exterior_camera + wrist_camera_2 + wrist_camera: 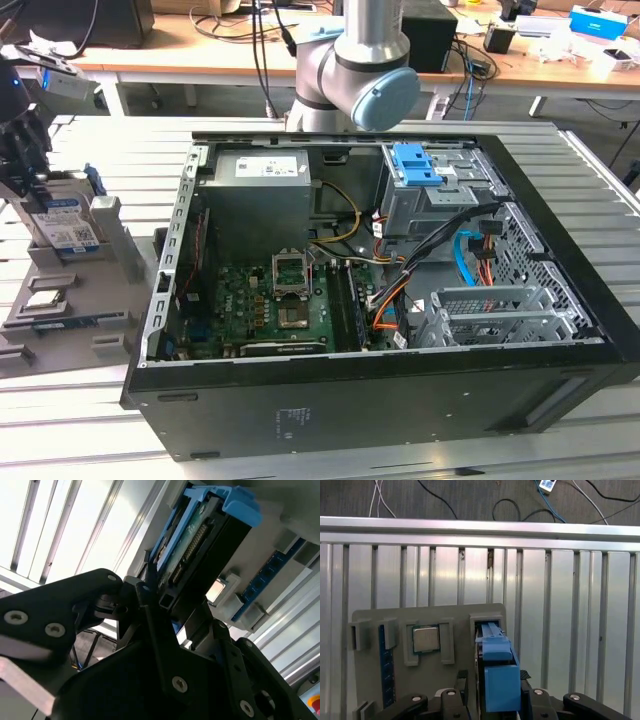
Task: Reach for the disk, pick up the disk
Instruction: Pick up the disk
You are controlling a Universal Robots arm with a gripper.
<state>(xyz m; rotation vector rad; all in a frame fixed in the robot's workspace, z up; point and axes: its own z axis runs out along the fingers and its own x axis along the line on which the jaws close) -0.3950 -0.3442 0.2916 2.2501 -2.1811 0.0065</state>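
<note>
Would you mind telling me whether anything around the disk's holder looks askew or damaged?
Nothing stands out. The disk stands on edge in its slot in the grey holder, and the chip sits square in its recess beside it.

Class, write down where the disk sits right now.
In the exterior view the disk stands upright in the gray holder at the exterior view's left, beside the open computer case, just below the gripper.
</note>
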